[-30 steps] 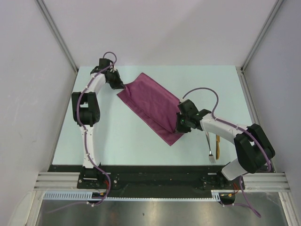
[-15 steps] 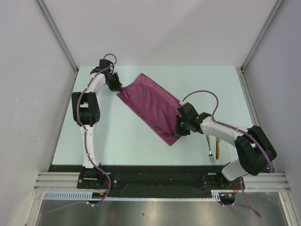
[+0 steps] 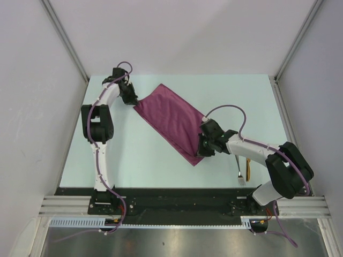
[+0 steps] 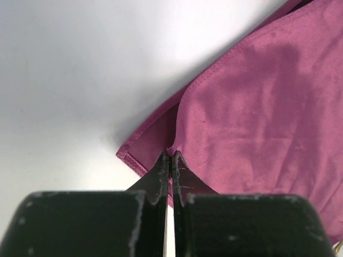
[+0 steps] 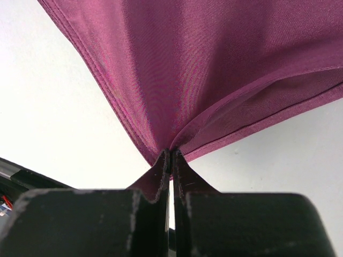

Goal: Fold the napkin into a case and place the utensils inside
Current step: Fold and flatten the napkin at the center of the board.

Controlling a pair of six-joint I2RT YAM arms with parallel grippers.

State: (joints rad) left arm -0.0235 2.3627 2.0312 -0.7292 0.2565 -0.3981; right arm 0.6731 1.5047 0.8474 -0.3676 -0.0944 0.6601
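The plum-magenta napkin (image 3: 171, 120) lies folded into a long slanted oblong on the pale table (image 3: 128, 155). My left gripper (image 3: 134, 100) is shut on the cloth's far-left corner (image 4: 161, 142). My right gripper (image 3: 200, 151) is shut on the layered edge near the near-right corner (image 5: 177, 134). The cloth is stretched between the two. The utensils lie at the near right, half hidden by the right arm: a silver piece (image 3: 240, 171) and a golden-yellow piece (image 3: 247, 168).
The black base rail (image 3: 171, 201) runs along the near edge. Grey enclosure walls stand at left, right and back, with metal posts (image 3: 67, 43) at the back corners.
The right gripper has slid a little toward the near left with its corner of the cloth. The left gripper has slid about as far the same way.
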